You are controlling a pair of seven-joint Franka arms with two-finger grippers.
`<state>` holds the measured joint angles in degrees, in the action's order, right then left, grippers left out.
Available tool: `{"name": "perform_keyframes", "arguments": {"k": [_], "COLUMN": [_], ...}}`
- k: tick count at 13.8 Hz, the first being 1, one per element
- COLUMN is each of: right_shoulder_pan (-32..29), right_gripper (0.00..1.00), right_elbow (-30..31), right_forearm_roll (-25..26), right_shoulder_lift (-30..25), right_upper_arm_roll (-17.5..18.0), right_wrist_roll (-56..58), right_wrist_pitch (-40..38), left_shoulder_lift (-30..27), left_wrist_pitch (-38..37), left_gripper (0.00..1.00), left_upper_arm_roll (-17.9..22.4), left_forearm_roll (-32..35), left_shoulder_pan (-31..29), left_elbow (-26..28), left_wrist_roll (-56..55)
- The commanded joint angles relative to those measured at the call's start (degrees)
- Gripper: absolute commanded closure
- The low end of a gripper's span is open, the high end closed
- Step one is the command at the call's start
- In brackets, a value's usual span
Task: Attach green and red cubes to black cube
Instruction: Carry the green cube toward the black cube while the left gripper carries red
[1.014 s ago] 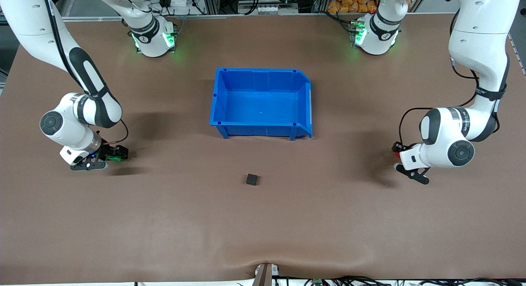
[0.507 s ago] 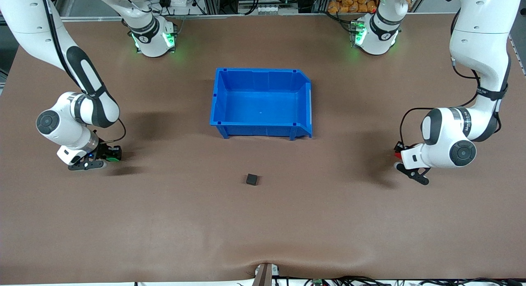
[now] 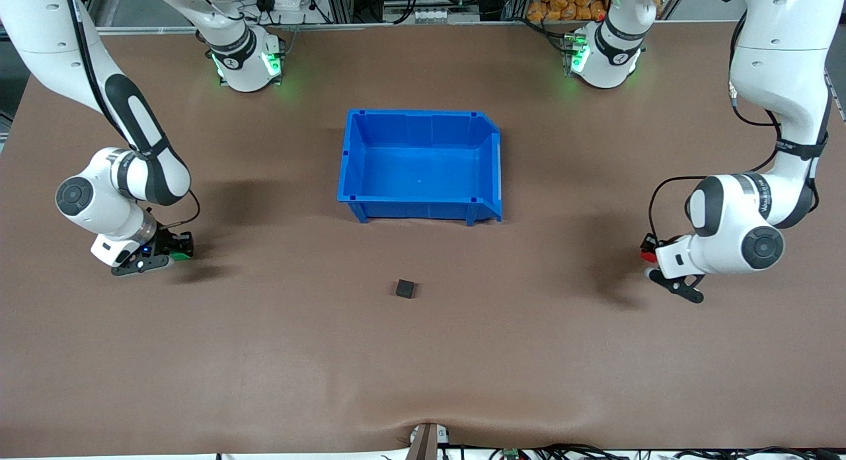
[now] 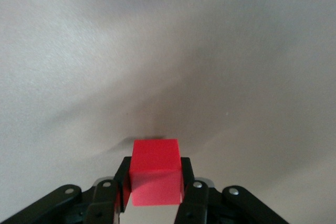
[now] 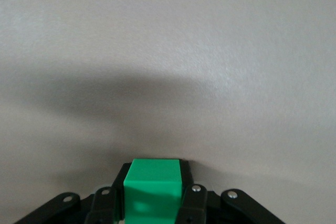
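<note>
The black cube (image 3: 405,288) lies on the brown table, nearer to the front camera than the blue bin. My left gripper (image 3: 650,248) is shut on the red cube (image 3: 647,256), low over the table at the left arm's end. The left wrist view shows the red cube (image 4: 155,170) between the left gripper's (image 4: 155,182) fingers. My right gripper (image 3: 177,246) is shut on the green cube (image 3: 179,254), low over the table at the right arm's end. The right wrist view shows the green cube (image 5: 152,187) clamped in the right gripper (image 5: 152,195).
An empty blue bin (image 3: 423,114) stands in the middle of the table, between the arms' bases and the black cube. Cables and a small fixture (image 3: 425,440) sit at the table edge nearest the front camera.
The right gripper has closed on the green cube. The left gripper has moved with the red cube toward the left arm's end. The black cube has not moved.
</note>
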<state>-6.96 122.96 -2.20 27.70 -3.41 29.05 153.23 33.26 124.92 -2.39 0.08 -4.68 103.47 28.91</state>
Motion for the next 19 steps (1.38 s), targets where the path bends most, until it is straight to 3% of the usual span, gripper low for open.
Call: {"name": "perform_keyframes", "arguments": {"k": [1,3,6,10,12,15,17,19], "right_shoulder_pan": [-1.04,-0.51,-0.69,-0.42,-0.25,3.27,3.71,4.85], "right_gripper": [0.90,0.90,0.90,0.90,0.90,0.90,0.90,0.90], "right_elbow": [-0.35,-1.05,-4.90,-16.14,-17.22,-24.85,-27.06,-28.91], "right_forearm_roll": [-0.79,-0.87,-0.87,-1.48,-13.12,-12.30,-11.52,-6.53], "right_shoulder_lift": [-1.68,-1.77,-1.95,-1.34,2.07,3.85,4.73,4.82], "right_upper_arm_roll": [0.77,1.47,6.03,13.41,18.33,17.73,17.73,17.73], "right_wrist_roll": [10.46,17.59,25.77,28.70,29.83,34.05,34.85,35.20], "right_wrist_pitch": [-0.57,-0.57,-1.79,-12.32,-11.22,-14.00,-15.07,-15.16], "left_shoulder_lift": [2.41,4.61,4.97,6.28,6.46,6.38,6.46,7.16], "left_wrist_pitch": [-0.20,-0.20,-5.18,-7.85,-7.94,-7.94,-7.85,-7.59], "left_gripper": [1.00,1.00,1.00,1.00,1.00,1.00,1.00,1.00], "left_upper_arm_roll": [-0.25,-0.16,-0.25,-0.43,-0.69,-0.78,-0.78,-0.78], "left_forearm_roll": [-5.77,-8.34,-8.78,-10.44,-14.47,-18.27,-18.89,-22.47], "left_shoulder_pan": [-1.29,-0.86,-0.42,0.90,4.57,8.97,11.96,13.11], "left_elbow": [-3.43,-6.60,-8.80,-12.76,-15.22,-17.06,-17.34,-19.78], "left_wrist_roll": [-1.13,-5.50,-17.87,-34.03,-47.21,-66.82,-73.00,-78.10]}}
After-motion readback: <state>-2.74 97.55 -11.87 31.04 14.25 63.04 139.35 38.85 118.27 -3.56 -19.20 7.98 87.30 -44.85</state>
